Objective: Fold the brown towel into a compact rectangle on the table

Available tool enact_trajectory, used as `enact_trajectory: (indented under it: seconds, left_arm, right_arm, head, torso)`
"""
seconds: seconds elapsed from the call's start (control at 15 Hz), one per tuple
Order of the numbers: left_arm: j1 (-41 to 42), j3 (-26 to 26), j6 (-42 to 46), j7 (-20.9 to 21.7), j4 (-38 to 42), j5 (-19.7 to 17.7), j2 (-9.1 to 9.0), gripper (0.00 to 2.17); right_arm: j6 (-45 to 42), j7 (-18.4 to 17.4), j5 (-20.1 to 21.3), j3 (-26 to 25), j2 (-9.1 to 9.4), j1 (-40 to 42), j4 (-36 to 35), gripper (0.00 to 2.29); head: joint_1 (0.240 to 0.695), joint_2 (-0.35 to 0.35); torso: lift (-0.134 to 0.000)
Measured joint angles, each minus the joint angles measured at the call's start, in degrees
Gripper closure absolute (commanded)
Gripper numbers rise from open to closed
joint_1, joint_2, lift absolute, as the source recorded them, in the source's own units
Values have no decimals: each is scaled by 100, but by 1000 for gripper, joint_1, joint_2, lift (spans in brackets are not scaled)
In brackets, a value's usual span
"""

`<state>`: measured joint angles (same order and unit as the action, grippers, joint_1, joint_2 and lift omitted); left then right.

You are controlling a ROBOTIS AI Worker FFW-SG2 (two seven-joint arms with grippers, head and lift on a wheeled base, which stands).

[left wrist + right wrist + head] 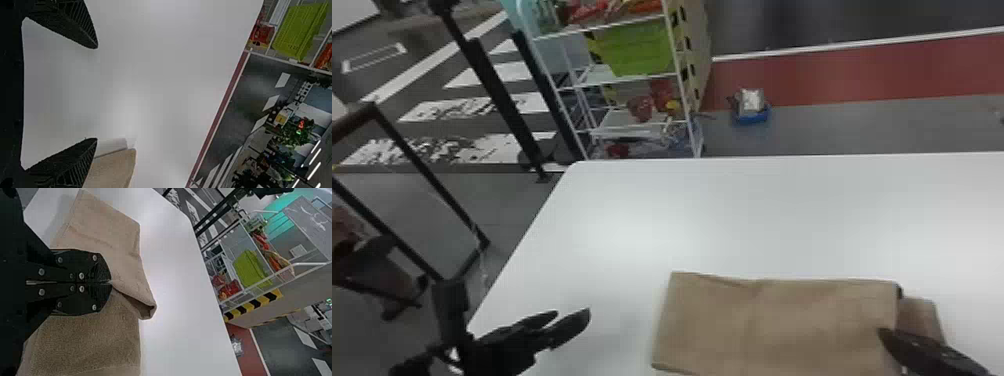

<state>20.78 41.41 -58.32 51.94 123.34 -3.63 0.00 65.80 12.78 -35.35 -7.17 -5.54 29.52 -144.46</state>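
Right, you have the white surface as your largest thing in the head view, running out past the right edge. Beyond its far side, toward your left, you can see the white rack, its shelves loaded with odds and ends.

Next down in size is your towel, brown and partly folded, lying on the near part of the surface, right of centre. Its far edge runs roughly parallel to the surface's far edge, and you can see a darker layer of it sticking out past the right-hand side of the upper fold. The basket, a green one, sits on a shelf of the rack.

Then come your claws. Your left claw hangs over the near left part of the surface, well apart from the towel; its two fingers are spread and you have nothing between them. Your right claw is at the right part of the towel. In the right wrist view, you see that right claw clenched on the towel, with a raised fold at its fingertips that gapes open at one end.

Smallest for you is the blue tray on the floor past the surface, with something pale on it.
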Motion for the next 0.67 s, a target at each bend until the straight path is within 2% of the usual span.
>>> enact_trajectory:
  seconds: [0.13,0.67]
  left_arm:
    - [1,11,0,0,2,3,0,36]
    - [1,-42,14,-36,-4,30,0,36]
  right_arm:
    - [96,67,-185,-232,10,46,-55,1480]
    - [87,276,-363,-761,137,-86,11,1480]
  head:
    - [695,350]
    - [695,350]
  torso:
    - [-124]
    - [-124]
